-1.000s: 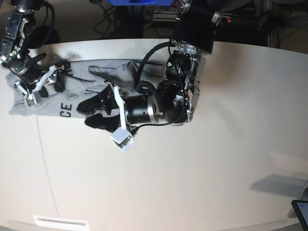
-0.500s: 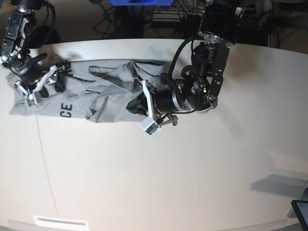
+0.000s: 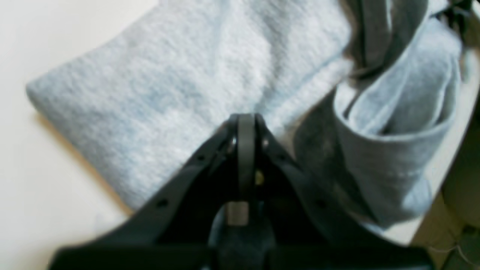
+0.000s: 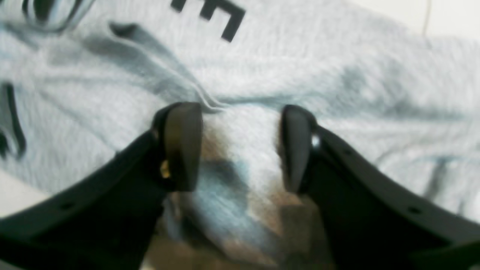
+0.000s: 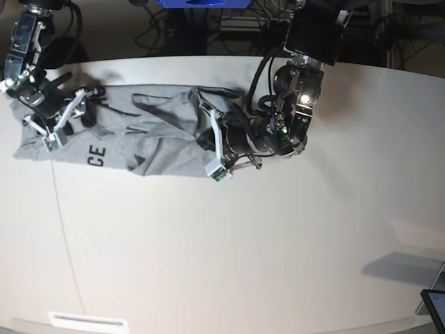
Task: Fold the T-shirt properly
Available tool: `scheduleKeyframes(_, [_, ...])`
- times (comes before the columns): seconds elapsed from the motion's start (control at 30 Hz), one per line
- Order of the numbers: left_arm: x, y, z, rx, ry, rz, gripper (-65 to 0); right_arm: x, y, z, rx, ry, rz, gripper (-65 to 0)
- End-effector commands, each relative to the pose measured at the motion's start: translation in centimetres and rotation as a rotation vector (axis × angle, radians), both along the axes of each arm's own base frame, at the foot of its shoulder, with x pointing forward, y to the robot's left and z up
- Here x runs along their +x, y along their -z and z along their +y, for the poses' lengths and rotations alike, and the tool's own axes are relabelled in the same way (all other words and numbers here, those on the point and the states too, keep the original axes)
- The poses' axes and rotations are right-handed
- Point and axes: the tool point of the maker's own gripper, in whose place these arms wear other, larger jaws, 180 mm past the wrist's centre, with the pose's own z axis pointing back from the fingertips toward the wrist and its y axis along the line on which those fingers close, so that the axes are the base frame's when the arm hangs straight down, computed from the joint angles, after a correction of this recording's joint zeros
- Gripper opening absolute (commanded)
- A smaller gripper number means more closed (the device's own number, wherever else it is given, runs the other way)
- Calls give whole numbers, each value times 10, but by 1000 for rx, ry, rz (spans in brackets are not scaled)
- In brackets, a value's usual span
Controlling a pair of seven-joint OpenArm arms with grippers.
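Lying crumpled across upper left of counter (image 5: 208, 250): grey T-shirt (image 5: 160, 142), black letters partly hidden.
Left end effector (image 3: 245, 123) clenched, right end effector (image 4: 238, 146) released astride fabric.

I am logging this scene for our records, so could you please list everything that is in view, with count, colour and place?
T-shirt: one, heather grey with black block letters, spread crumpled along the far left part of the table.
Table: one, cream white, filling most of the base view.
Label: one, white, at the table's near left edge.
Dark device: one, only a corner shows at the bottom right; what it is cannot be told.
Blue object: one, beyond the table's far edge, mostly cut off.
Cables and dark clutter: several, black, behind the table.
Left gripper: one, black, jaws shut, at the shirt's right end.
Right gripper: one, black, jaws apart over the printed cloth at the shirt's left end.
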Motion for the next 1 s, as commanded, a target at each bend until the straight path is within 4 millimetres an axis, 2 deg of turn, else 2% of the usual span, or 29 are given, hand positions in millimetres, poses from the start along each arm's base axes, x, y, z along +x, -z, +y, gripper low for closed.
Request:
scheduleKeyframes(0.0, [8, -6, 2, 13, -1, -31, -650, 8, -15, -3, -28, -22, -45, -361])
scheduleKeyframes(0.07, [10, -7, 2, 17, -1, -37, -650, 15, -33, -1, -56, -44, -95, -373])
scheduleKeyframes(0.17, [12, -6, 4, 20, -4, -32, -650, 14, -46, 2, -88, -84, -124, -371])
scheduleKeyframes(0.23, [12, -2, 7, 23, -13, -21, -650, 16, -53, 12, -91, -116, -145, -371])
scheduleKeyframes(0.3, [14, -7, 6, 14, -10, -33, -650, 18, -60, 11, -112, -138, -159, -370])
scheduleKeyframes(0.5, [26, -57, -6, -80, -6, -154, -648, 23, -83, 19, -150, -193, -224, -377])
scheduleKeyframes(0.7, [62, -89, 26, -148, -137, -193, -650, 32, -89, 21, -149, -198, -249, -382])
scheduleKeyframes(0.77, [73, -99, 34, -151, -159, -221, -650, 34, -87, 37, -130, -239, -250, -425])
scheduleKeyframes(0.87, [83, -108, 38, -147, -163, -249, -650, 35, -85, 62, -109, -317, -252, -560])
scheduleKeyframes(0.93, [86, -109, 49, -128, -174, -258, -650, 37, -85, 83, -88, -377, -257, -650])
scheduleKeyframes(0.97, [86, -107, 52, -119, -175, -257, -650, 37, -85, 93, -77, -404, -259, -650])
